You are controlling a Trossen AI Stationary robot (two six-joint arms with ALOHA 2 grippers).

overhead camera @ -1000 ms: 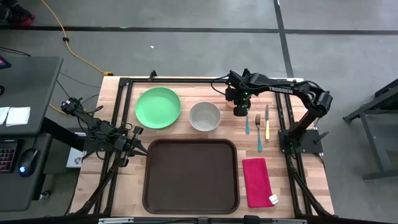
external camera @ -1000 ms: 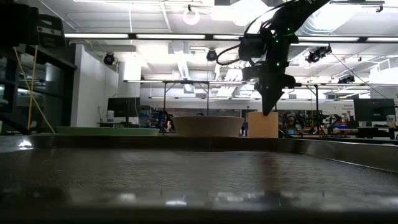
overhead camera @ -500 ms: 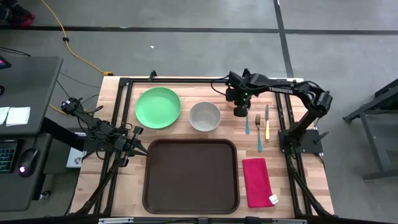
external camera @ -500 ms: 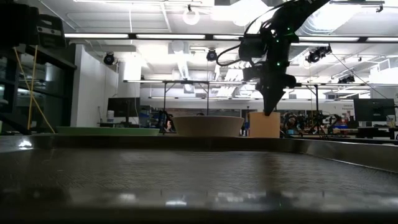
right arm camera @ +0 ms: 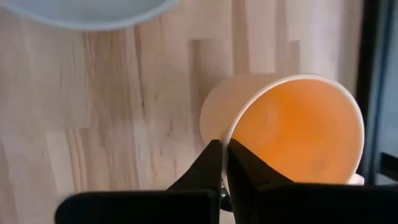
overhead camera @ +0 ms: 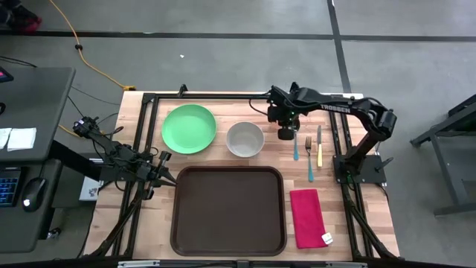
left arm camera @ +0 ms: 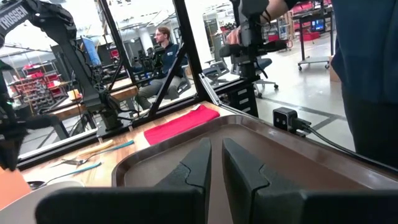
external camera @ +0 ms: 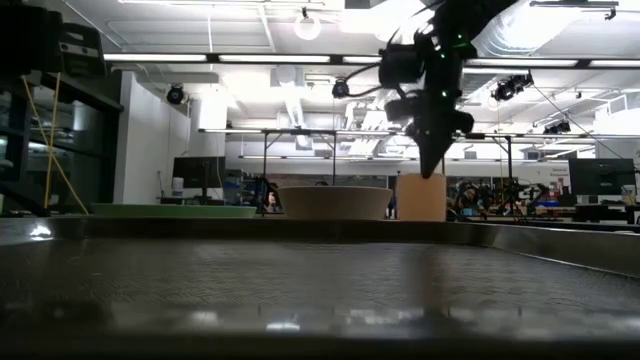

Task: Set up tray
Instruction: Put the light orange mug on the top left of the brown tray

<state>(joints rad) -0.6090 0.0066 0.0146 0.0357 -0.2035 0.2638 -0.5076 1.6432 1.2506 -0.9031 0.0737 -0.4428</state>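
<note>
The dark brown tray (overhead camera: pixel 228 210) lies flat on the near middle of the table. A pale cup with an orange inside (right arm camera: pixel 292 130) stands right of the grey bowl (overhead camera: pixel 245 139), and in the low view the cup (external camera: pixel 420 197) shows upright. My right gripper (overhead camera: pixel 286 134) is over the cup and shut on its rim, hiding it from above. My left gripper (overhead camera: pixel 167 176) waits part open at the tray's left edge, touching nothing. The green plate (overhead camera: pixel 189 128) sits at the far left. My right gripper (right arm camera: pixel 224 152) pinches the cup's rim (right arm camera: pixel 231 127) on one side of its mouth, one finger (right arm camera: pixel 245 168) inside the cup and one outside. The fingers come from above, pointing down. The cup stays upright; the tray's rim hides whether its base is on the table.
A teal spoon (overhead camera: pixel 295 149), a fork (overhead camera: pixel 309 160) and a yellow-handled knife (overhead camera: pixel 319 149) lie side by side right of the cup. A red napkin (overhead camera: pixel 307 217) lies right of the tray. Black frame rails run along the table's left, far and right edges.
My right gripper has shifted a little toward the table's left with the cup in its hold, and the cup's top stands slightly higher in the low view. The fingers have stayed shut on the rim.
</note>
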